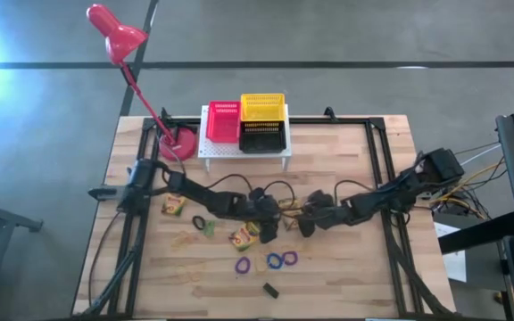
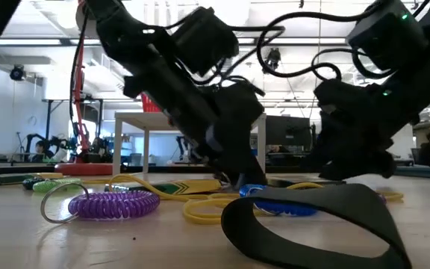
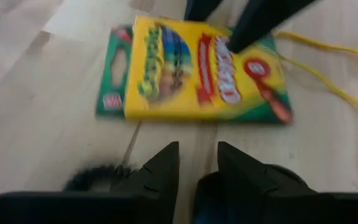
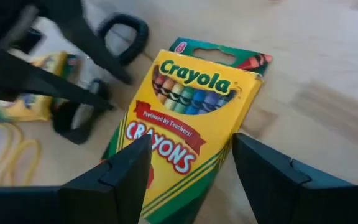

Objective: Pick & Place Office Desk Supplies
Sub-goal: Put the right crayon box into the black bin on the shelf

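My right gripper stands open, one finger over the face and the other beside the right edge of the flat yellow-and-green cardboard crayon box. The box is light and a little slippery, so I would take it by its long edges.

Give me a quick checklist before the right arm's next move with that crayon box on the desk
1. Right gripper fingers apart: ok, they stand wide, one over the face and one beside the right edge of the crayon box.
2. Box gripped by the right gripper: not ok, gaps show between the fingers and the box.
3. Box position: ok, it lies flat on the wooden table, label up.
4. Left gripper clear of that box: cannot tell, it hovers low beside a crayon box in its own view, with dark arm parts reaching over it.
5. Clutter nearby: not ok, a yellow rubber band and a black loop lie close.
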Tool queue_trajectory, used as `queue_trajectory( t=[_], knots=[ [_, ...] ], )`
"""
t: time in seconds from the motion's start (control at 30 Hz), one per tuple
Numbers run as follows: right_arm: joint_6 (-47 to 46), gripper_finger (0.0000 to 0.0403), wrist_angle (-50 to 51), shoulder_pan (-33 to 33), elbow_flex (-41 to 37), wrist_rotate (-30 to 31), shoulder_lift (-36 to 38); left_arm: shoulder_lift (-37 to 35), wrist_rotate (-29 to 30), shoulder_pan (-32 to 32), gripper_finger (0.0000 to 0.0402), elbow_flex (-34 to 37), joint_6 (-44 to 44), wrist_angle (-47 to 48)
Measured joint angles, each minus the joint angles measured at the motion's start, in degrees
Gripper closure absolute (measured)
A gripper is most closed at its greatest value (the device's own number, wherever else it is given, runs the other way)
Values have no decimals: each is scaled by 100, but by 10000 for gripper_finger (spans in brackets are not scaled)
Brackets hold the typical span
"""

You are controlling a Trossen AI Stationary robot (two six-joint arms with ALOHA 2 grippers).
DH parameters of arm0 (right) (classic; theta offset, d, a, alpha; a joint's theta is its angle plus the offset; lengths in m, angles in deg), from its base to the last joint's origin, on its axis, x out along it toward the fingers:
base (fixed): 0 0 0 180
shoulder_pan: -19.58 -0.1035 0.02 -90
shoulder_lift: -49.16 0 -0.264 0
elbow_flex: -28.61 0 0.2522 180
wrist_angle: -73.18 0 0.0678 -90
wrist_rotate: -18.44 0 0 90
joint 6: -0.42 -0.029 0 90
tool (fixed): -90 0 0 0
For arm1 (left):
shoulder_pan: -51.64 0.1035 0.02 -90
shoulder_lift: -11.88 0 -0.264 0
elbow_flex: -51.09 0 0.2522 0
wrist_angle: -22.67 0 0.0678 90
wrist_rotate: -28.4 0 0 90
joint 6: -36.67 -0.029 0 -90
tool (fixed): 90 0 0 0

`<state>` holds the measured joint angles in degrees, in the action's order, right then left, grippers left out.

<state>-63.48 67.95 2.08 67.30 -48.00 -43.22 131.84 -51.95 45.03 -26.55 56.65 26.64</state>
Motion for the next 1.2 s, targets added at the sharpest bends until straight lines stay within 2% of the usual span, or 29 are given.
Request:
queue_trajectory(
  t=[0.17, 0.27, 0.4, 0.57, 0.67, 0.9, 1.2],
  knots=[
    [224, 181, -843, 1, -22, -112, -437, 179, -40, 72, 284, -136, -2, 34],
    [273, 189, -947, -2, -31, -125, -486, 145, -48, 74, 284, -88, -2, 19],
    [420, 210, -971, -52, -120, -229, -217, 15, -43, 76, 284, 15, -6, -8],
    [626, 258, -956, -221, -203, -601, 199, -69, -25, 76, 284, 44, -23, 85],
    [684, 295, -1010, -268, -195, -442, 253, -137, 32, 49, 284, 54, -22, 154],
    [777, 386, -992, -524, -143, 424, 69, -409, 79, -10, 284, 70, -18, 411],
    [1652, 394, -956, -638, 123, 415, 17, -780, 130, -78, 284, 70, -61, 502]
  ],
)
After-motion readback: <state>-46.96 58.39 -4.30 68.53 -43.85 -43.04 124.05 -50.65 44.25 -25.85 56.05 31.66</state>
